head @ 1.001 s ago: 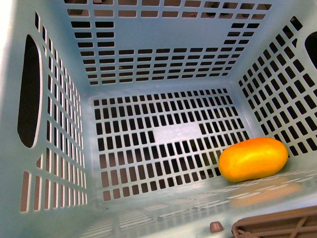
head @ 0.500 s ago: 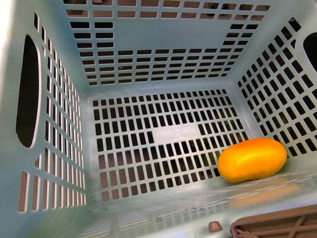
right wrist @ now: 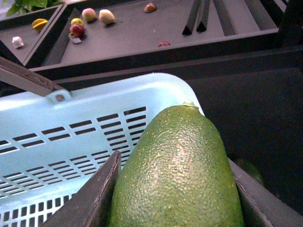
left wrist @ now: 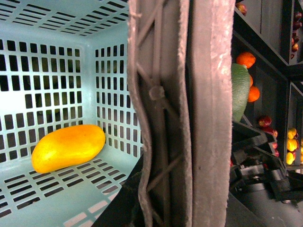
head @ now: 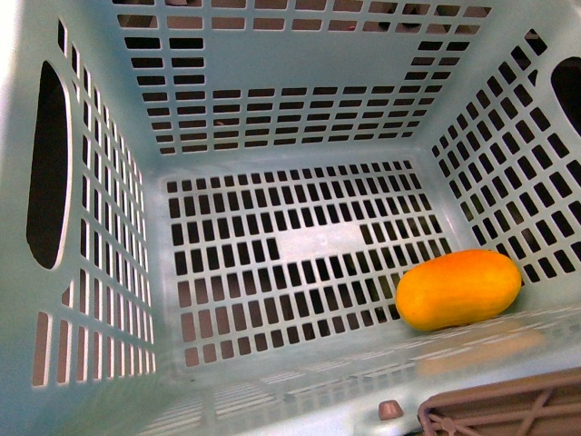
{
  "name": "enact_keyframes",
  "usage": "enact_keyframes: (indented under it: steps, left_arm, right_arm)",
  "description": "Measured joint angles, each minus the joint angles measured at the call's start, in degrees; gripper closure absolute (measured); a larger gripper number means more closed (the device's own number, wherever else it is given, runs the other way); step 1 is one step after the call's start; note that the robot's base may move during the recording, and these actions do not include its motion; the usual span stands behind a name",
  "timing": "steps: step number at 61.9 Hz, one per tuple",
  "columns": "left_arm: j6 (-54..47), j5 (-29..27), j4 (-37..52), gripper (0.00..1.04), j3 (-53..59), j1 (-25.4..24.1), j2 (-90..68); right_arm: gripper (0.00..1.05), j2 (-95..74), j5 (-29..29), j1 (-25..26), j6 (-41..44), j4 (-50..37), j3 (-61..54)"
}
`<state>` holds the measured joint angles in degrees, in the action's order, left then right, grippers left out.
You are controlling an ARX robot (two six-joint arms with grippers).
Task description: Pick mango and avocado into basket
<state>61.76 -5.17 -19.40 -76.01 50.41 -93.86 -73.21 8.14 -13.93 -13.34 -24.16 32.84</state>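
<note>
Bright even light, glare washing the basket [head: 14, 54] wall, close handle [left wrist: 203, 118] soft, background shelves [right wrist: 142, 33] dim.

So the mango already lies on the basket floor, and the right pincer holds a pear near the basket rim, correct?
No. The mango lies on the floor of the basket, but the right pincer holds an avocado, not a pear; the right wrist view shows its dark green, pebbled skin near the rim.

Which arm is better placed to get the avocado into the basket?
Right: the right gripper is shut on the avocado at the basket rim; the mango already lies inside.
</note>
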Motion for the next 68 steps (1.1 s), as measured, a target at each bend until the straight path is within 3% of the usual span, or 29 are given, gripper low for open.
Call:
enact_keyframes:
  steps: [17, 28, 36, 40, 64, 68]
  left_arm:
    - [-0.04, 0.37, 0.00, 0.89, 0.00, 0.00, 0.00]
    - [-0.09, 0.07, 0.00, 0.89, 0.00, 0.00, 0.00]
    - [-0.04, 0.09, 0.00, 0.89, 0.00, -0.02, 0.00]
    - [-0.02, 0.11, 0.00, 0.89, 0.00, -0.04, 0.00]
    - [-0.02, 0.22, 0.00, 0.89, 0.00, 0.07, 0.00]
    - [-0.02, 0.09, 0.00, 0.89, 0.00, 0.04, 0.00]
  right_arm:
    - [0.07, 0.96, -0.13, 1.97, -3.63, 4.04, 1.11]
    - [0.09, 1.79, 0.00, 2.60, -4.02, 3.78, 1.64]
    - [0.28, 2.36, 1.44, 3.48, 5.84, -15.85, -5.66]
    - [0.39, 4.33, 0.87, 4.37, 8.70, -20.31, -9.20]
    - [1.03, 17.07, -3.28, 8.70, 12.92, -20.79, -22.05]
    - [1.03, 18.95, -3.65, 9.14, 13.03, -20.13, -23.34]
